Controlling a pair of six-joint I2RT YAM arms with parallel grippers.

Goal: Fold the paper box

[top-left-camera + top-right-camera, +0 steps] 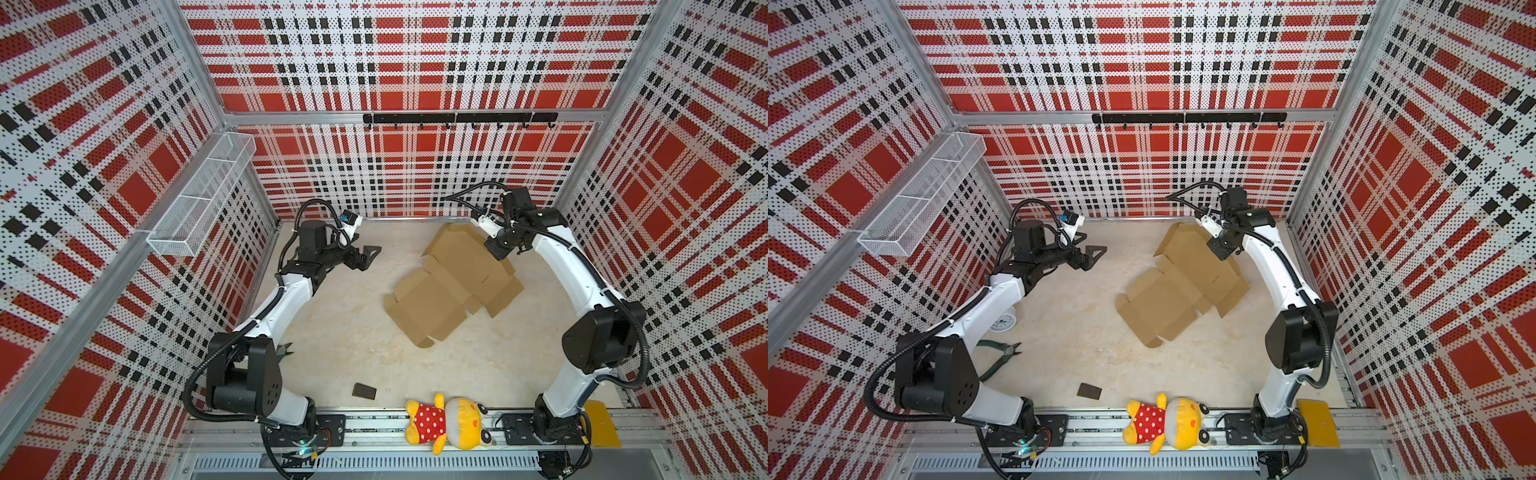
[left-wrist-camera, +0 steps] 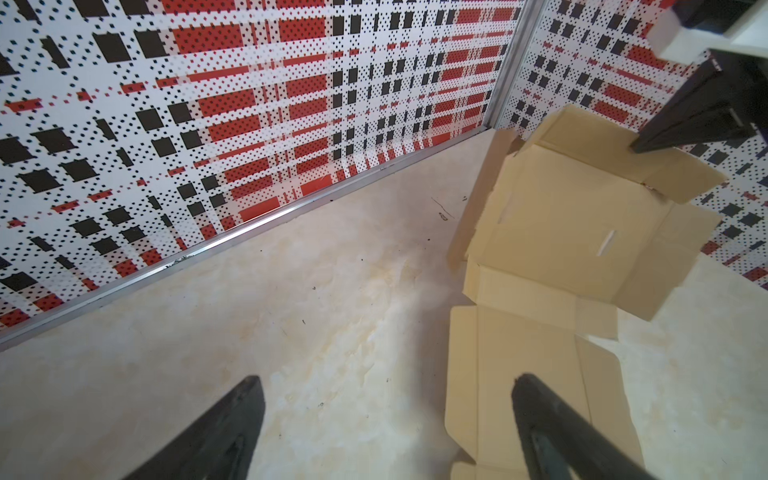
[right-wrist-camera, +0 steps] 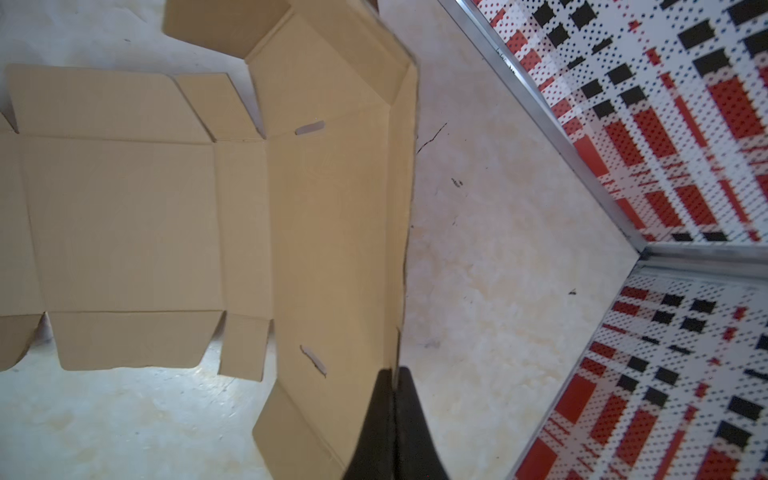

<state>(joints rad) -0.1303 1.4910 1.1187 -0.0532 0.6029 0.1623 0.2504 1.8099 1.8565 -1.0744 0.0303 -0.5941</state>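
The table is a pale, mottled surface, and the paper box lies on it right of the middle, reaching toward the far right corner. It is an unfolded cardboard sheet. In both top views its long axis runs on a slant, from a near end close to the table's middle to a far end by the back wall. Most panels lie flat; the far panel is tipped up off the table.

The right gripper is at that far end, its jaws pressed together and pinching the panel's thin outer edge. The left gripper hangs well apart from the box, off to its left, jaws spread wide and holding nothing. The sheet lies to the right of this hand, its side flaps being the closest part.

The right arm is plainly the nearer one, so raising the wall likely falls to it, with the left free to come across and steady the flat panels.
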